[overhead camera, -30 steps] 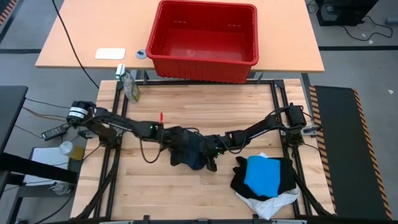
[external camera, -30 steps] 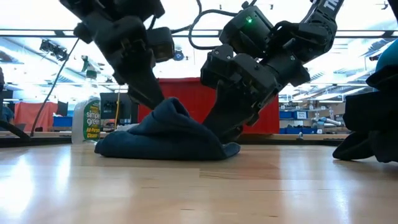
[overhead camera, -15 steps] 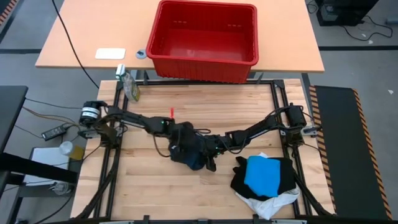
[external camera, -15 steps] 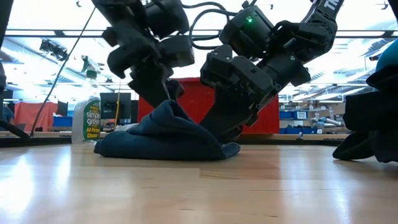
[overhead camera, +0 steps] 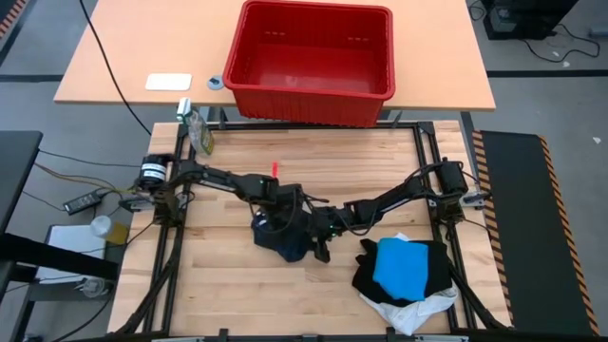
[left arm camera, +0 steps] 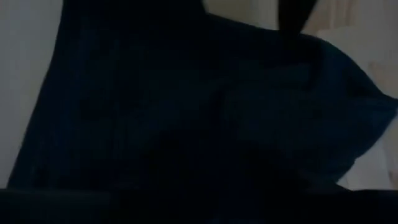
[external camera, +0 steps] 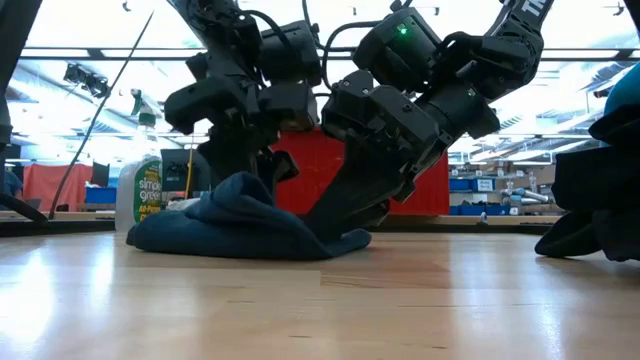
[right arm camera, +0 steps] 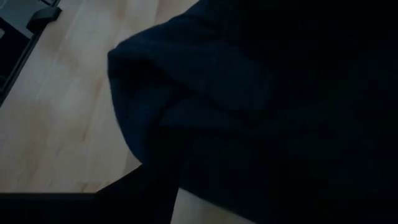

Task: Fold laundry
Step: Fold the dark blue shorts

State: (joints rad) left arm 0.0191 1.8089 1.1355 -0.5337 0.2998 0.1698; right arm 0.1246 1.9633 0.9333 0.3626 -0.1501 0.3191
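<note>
A dark blue garment (overhead camera: 283,236) lies bunched in a low heap (external camera: 240,220) at the middle of the table. My left gripper (overhead camera: 275,211) stands steeply tipped over the heap's hump (external camera: 245,165). My right gripper (overhead camera: 318,231) slants down into the heap's right end (external camera: 345,205). Dark cloth fills both wrist views (left arm camera: 186,112) (right arm camera: 249,93) and hides how each gripper meets it. More laundry is piled at the near right: a bright blue piece (overhead camera: 404,266) on a black one (overhead camera: 427,261), with a white one (overhead camera: 418,309) under them.
A red plastic basket (overhead camera: 309,104) stands on the far table, beyond the work table's far edge. A spray bottle (overhead camera: 197,128) sits at the far left corner. The laundry pile (external camera: 595,190) takes up the near right; bare wood lies in front of the heap.
My left gripper has gone toward the table's right edge and down, onto the dark blue garment, tipping steeper and rolling as it went. The heap has sunk a little lower, and its hump and left edge have shifted toward the table's left.
</note>
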